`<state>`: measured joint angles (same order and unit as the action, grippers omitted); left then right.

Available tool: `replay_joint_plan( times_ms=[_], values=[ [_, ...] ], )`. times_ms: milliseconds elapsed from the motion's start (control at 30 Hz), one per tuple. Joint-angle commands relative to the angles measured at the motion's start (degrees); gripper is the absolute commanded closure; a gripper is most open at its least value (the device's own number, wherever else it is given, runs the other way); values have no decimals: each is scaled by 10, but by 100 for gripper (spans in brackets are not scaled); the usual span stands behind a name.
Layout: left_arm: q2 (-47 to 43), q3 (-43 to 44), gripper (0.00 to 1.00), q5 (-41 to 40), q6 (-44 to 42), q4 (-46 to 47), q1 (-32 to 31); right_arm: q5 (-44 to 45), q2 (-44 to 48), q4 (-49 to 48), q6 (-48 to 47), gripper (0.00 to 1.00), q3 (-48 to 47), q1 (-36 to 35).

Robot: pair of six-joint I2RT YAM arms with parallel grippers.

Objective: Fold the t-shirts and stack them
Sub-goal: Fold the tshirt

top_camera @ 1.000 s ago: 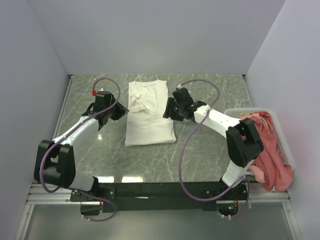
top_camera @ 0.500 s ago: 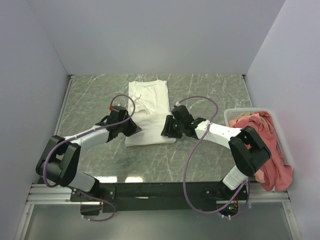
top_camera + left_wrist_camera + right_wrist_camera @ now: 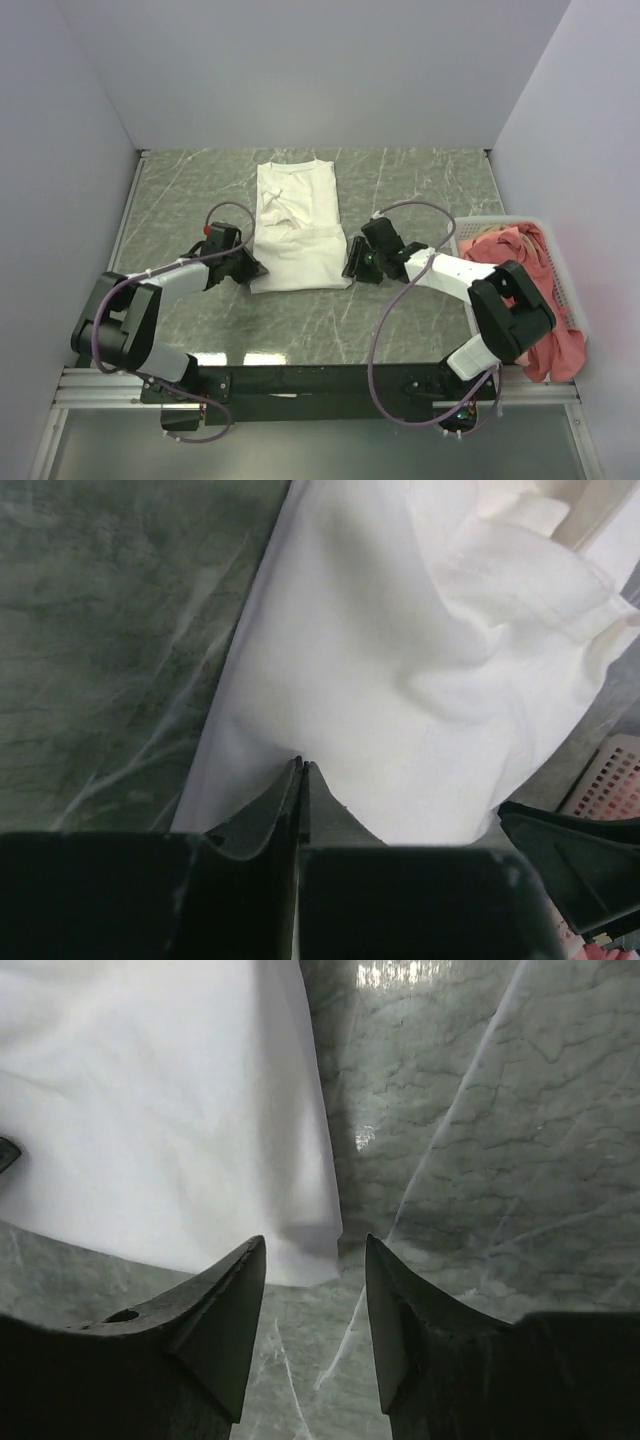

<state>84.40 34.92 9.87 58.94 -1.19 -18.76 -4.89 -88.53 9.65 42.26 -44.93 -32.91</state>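
Pale walls [image 3: 300, 70] closed in a green marble-patterned table [image 3: 420, 190] on three sides, and two black-and-white robot arms reached across it from their bases at the near edge. The left arm [image 3: 165, 275] lay low over the table and angled inward; the right arm [image 3: 450, 275] did the same from the other side, with a purple cable looped over each.

Between them, in the middle of the table, lay a white t-shirt [image 3: 297, 235], folded lengthwise into a long panel. Its collar end pointed toward the far wall, its upper half was rumpled and its lower half lay flat.

Against the right wall stood a white plastic slatted basket [image 3: 462, 225]. It was heaped with salmon-pink cloth [image 3: 535, 290] that spilled over its near rim, well apart from the white shirt.

The left gripper [image 3: 252, 268] sat at the shirt's near left corner with its fingers pressed together on the hem. In the left wrist view a crease of cloth ran up to the closed tips.

The right gripper [image 3: 350, 265] sat at the near right corner with its fingers spread. In the right wrist view the corner of the shirt lay between the two fingers, and neither was closed on it.
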Motion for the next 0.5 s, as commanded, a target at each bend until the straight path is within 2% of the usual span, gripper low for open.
replay_joint_plan(
  times_ms=[0, 33, 67, 133, 233, 333, 467],
  values=[
    [-46, 27, 93, 21, -30, -17, 11, 16, 50, 14, -8, 48, -2, 5],
    [-56, 30, 85, 18, -33, -22, 12, 17, 59, 18, -7, 49, -3, 5],
    [-77, 31, 81, 16, -34, -27, 11, 16, 78, 19, -3, 49, -4, 1],
    [-99, 30, 80, 20, -29, -31, 11, 5, 94, 12, 5, 50, -5, -7],
    [-115, 17, 86, 44, -10, -6, -2, -20, 87, -18, 18, 56, -31, -43],
    [-94, 17, 92, 30, -1, -1, -37, -45, 24, -20, 14, 60, -93, -80],
    [-60, -19, 99, 29, 15, 25, -44, -81, -57, -61, 24, 60, -115, -92]
  ],
)
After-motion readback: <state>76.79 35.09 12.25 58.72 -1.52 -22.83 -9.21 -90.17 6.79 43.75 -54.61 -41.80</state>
